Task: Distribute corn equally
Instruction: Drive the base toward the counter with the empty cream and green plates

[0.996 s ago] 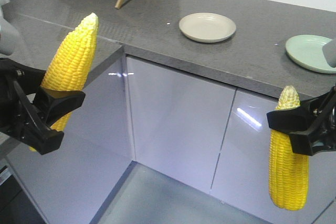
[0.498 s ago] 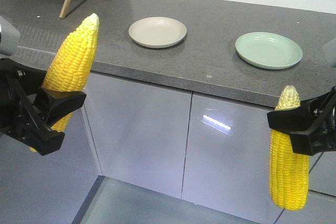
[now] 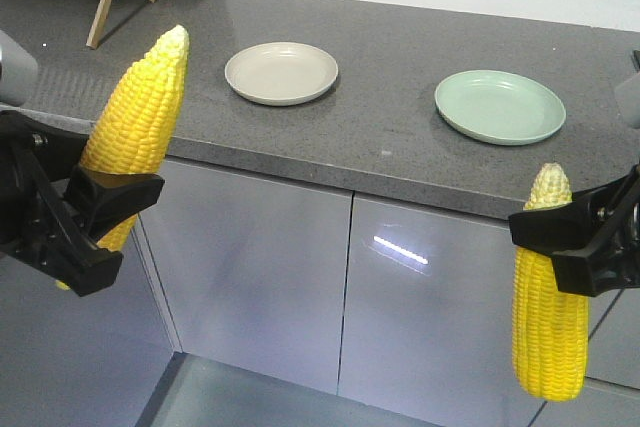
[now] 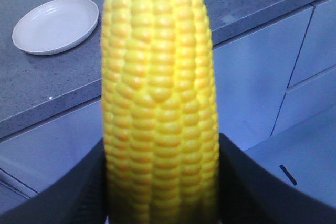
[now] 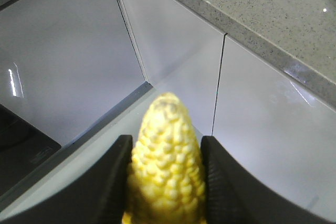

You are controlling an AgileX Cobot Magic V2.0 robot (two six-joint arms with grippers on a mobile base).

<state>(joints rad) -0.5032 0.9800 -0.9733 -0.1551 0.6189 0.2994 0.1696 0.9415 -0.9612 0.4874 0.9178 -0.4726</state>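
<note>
While the left gripper (image 3: 105, 232) clamps one cob (image 3: 135, 117) at middle left, the right gripper (image 3: 560, 247) clamps a second cob (image 3: 548, 347) lower right.

Front view: bright, even, diffuse light, with faint shadows. A white glare streak lies on the glossy cabinet door (image 3: 400, 250), between the left gripper (image 3: 100, 227) and the right gripper (image 3: 565, 247) and slightly below them. The tabletop (image 3: 380, 137) beyond both has a dull sheen.

Left wrist view: bluish cast. The left cob (image 4: 160, 103) fills the middle of the frame, its kernels fairly sharp. The fingers (image 4: 262, 192) either side are dark and soft.

Right wrist view: the tip of the right cob (image 5: 167, 166) is out of focus. Small glare spots sit on the cabinet fronts beyond.
</note>
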